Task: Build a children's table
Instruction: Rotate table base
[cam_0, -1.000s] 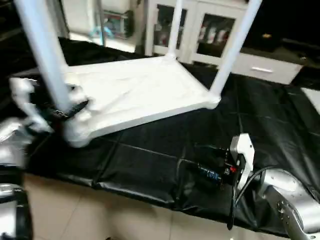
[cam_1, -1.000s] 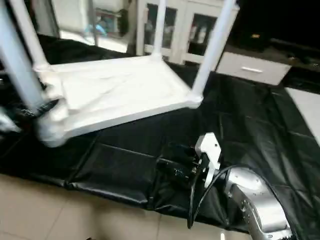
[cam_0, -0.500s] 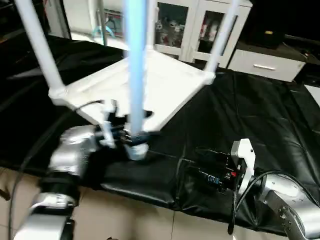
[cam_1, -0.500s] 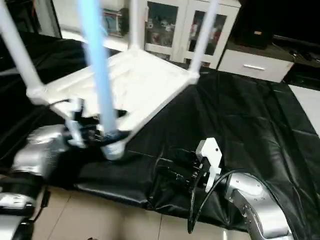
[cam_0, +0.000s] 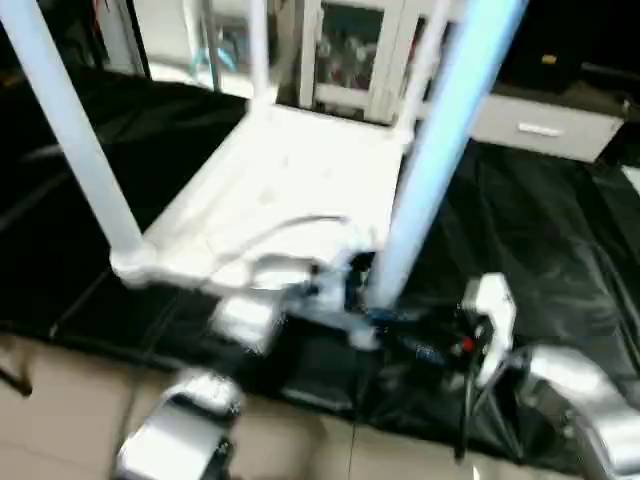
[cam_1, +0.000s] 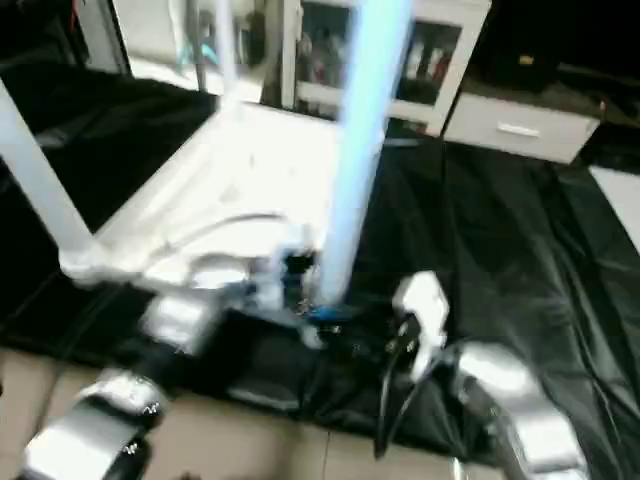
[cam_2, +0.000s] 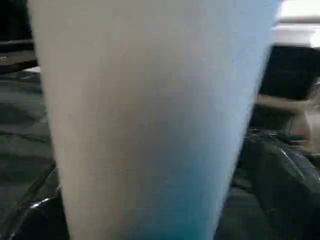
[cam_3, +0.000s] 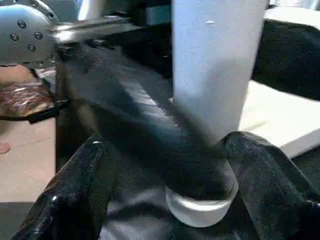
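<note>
The left claw (cam_0: 355, 300) grips a table leg (cam_0: 440, 130) near the bench's (cam_0: 560, 230) front edge; the right claw (cam_0: 440, 345) gapes empty. The table could topple off.

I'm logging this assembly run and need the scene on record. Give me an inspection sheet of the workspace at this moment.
Surface: black sheet, creased, over the work surface; tiled floor in front.
Job's things: white tabletop lying underside up, legs standing in its corner sockets; near leg rises beside the left gripper.
Clutter: nothing seen.
Grippers: left gripper closed around the near leg's base; right gripper hovering above the sheet close by, jaws apart, nothing held.
Cables: black cable looping along the right forearm.
Surroundings: white glass-door cabinet and a drawer unit behind.
</note>
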